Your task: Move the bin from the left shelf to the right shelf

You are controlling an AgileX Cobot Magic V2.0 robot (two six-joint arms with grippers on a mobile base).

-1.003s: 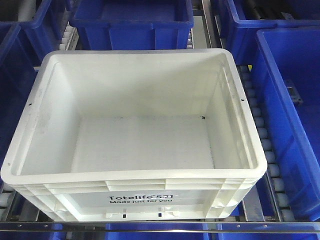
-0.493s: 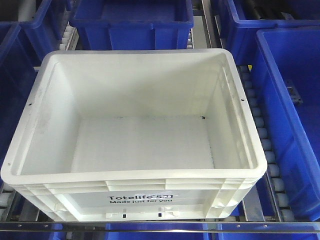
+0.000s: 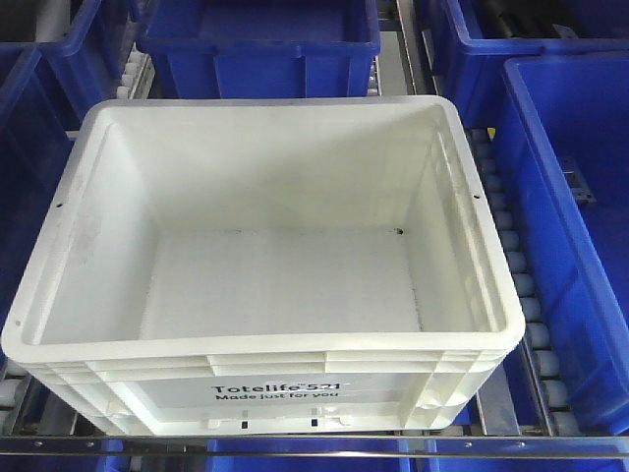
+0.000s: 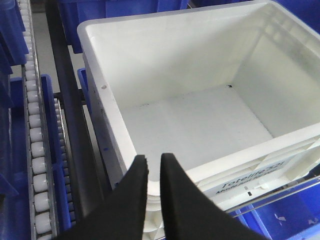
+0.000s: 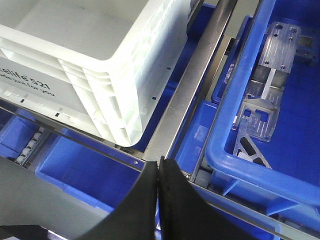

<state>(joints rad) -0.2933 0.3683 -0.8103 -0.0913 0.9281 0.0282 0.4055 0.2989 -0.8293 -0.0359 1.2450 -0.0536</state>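
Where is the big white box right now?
In the front view the white bin sits mid-frame on the roller shelf, blue bins around it, its printed side facing the camera.

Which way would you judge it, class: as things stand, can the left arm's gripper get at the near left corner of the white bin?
Probably yes. The left gripper hangs just before the white bin, near its front left corner, nothing lying between them; its fingers stand only slightly apart.

Shelf racks with white roller tracks (image 3: pixel 521 285) on metal rails (image 5: pixel 195 85), sloping lanes. Blue plastic bins (image 3: pixel 257 39) fill lanes on all sides, more on level below (image 5: pixel 85 170). One blue bin at right holds grey metal brackets (image 5: pixel 270 100). Light even, bright, soft reflections on plastic. Walls, floor, windows hidden.
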